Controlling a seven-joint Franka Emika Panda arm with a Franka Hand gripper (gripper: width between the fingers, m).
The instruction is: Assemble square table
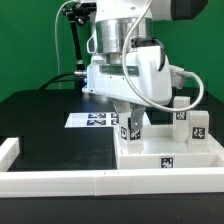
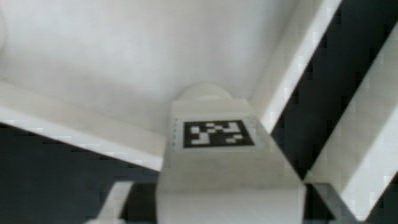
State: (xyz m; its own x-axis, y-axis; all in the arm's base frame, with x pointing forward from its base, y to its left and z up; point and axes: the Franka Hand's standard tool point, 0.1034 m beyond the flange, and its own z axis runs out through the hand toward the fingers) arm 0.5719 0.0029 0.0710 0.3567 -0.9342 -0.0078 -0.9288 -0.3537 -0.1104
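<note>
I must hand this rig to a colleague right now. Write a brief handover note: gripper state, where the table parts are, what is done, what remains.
Gripper: shut on a short white tagged plastic leg, held upright on the large white square plastic tabletop slab.
Parts: the slab lies at the exterior view's right, against the long white border bars. Two more white legs stand upright at its far right side; whether they are fastened cannot be told. The fourth leg is not visible.
Done: one leg picked and brought to the slab.
Left: seat and fasten this leg, then the others.

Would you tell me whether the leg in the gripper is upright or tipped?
Upright: the leg stands vertically in the gripper on the square tabletop, tag facing out.
</note>
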